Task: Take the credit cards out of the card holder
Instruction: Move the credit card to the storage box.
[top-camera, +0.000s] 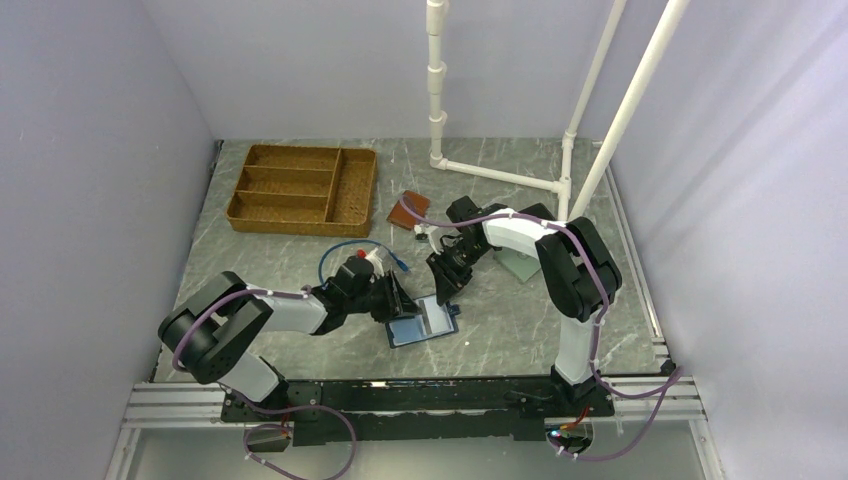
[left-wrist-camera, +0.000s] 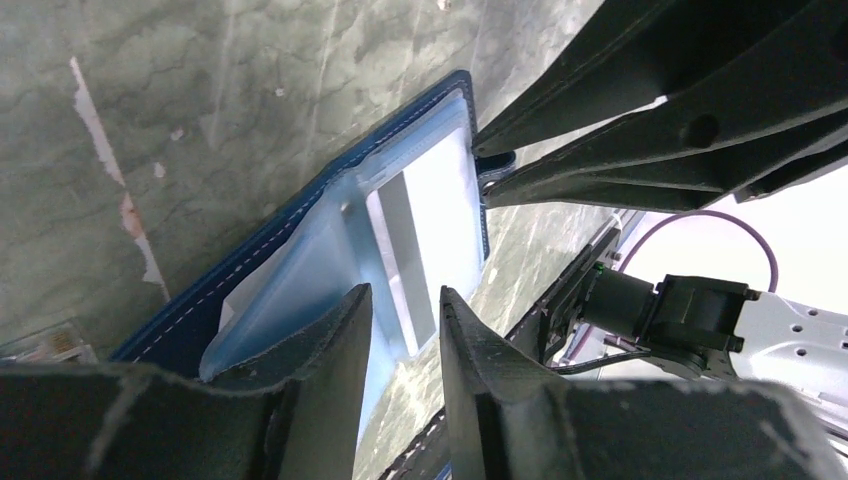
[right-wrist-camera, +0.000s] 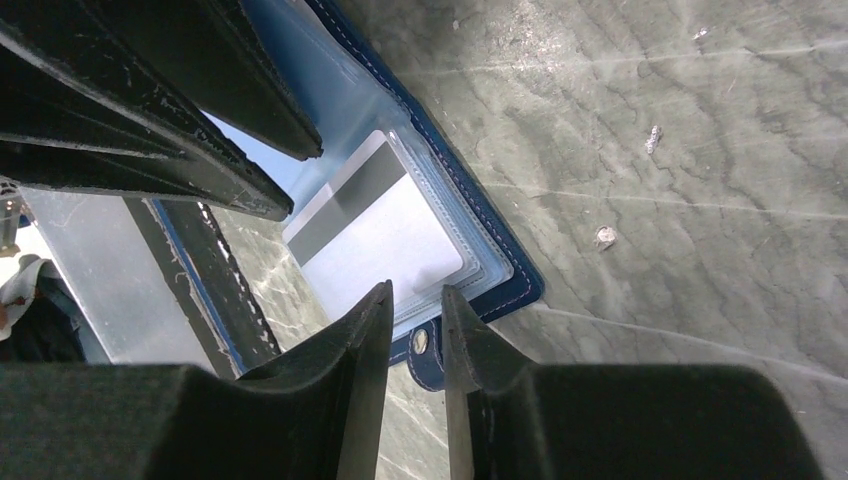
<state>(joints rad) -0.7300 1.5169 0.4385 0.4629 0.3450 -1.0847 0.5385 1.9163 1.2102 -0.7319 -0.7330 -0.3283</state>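
Lying open at lower centre of the overhead view: navy card holder (top-camera: 422, 322), pale card (right-wrist-camera: 375, 240) with grey stripe tucked in its clear sleeve. Left gripper (left-wrist-camera: 405, 330) poised over one end, jaws narrow, holding nothing. Right gripper (right-wrist-camera: 415, 320) by the snap tab (right-wrist-camera: 428, 350), slightly parted, empty.

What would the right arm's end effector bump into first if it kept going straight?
Probably the card holder, near its snap tab and the pale card inside; depth is hard to judge.
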